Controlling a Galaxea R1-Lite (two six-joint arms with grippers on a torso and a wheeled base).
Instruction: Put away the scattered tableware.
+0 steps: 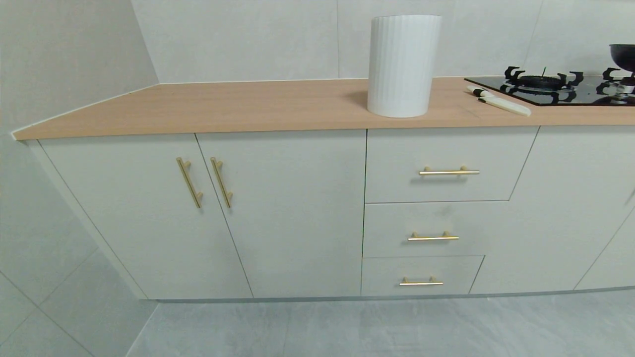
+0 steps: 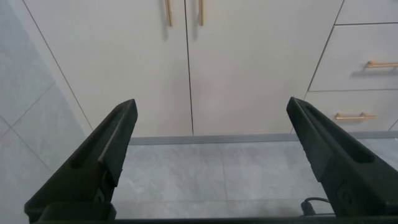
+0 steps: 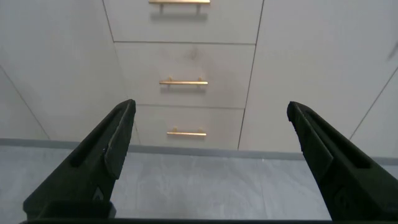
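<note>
On the wooden counter (image 1: 248, 106), white ribbed canister (image 1: 403, 64), pale knife (image 1: 501, 102) beside hob (image 1: 585, 92), left jaws wide apart, right jaws likewise

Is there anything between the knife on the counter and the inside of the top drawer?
Yes: the top drawer is shut, so its front blocks the way. The knife itself lies free near the counter edge; the white canister stands apart, beside it.

white ribbed canister (image 1: 403, 64), tan countertop (image 1: 223, 106)

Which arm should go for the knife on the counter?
Right, probably: the knife lies on the counter toward the right, beside the stove, and the open right gripper faces the drawers.
</note>
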